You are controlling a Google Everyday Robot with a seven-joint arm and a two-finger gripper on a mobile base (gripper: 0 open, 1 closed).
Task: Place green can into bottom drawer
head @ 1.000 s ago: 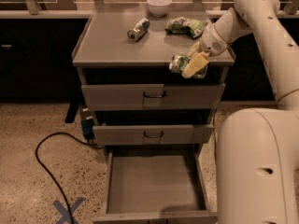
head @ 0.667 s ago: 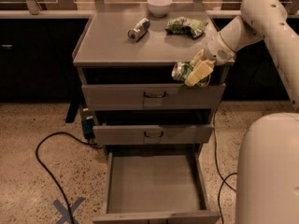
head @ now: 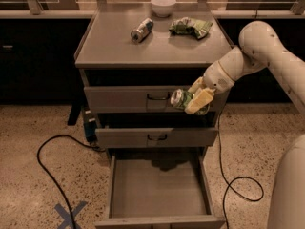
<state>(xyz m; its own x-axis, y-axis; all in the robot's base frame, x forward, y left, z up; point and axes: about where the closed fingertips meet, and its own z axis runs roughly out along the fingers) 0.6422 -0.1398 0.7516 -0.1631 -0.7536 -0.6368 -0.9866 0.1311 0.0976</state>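
Note:
My gripper point(head: 194, 100) is shut on the green can point(head: 179, 98), which lies sideways with its round silver end facing left. I hold it in the air in front of the top drawer front, right of centre. The bottom drawer point(head: 157, 187) is pulled wide open below, a grey tray with a flat floor and low walls, with nothing in it. The can hangs above the drawer's right rear part, well above its floor.
On the cabinet top point(head: 109, 44) lie a silver-white can point(head: 142, 30), a wrinkly green foil bag point(head: 190, 27) and a white bowl point(head: 163, 5). The middle drawer point(head: 155, 137) sticks out slightly. A black cable point(head: 47, 166) loops on the floor at left; another cable point(head: 240, 185) lies at right. Blue tape point(head: 69, 213) marks the floor.
My arm has come down and forward from the cabinet's top right edge, carrying the green can to the level of the top drawer front.

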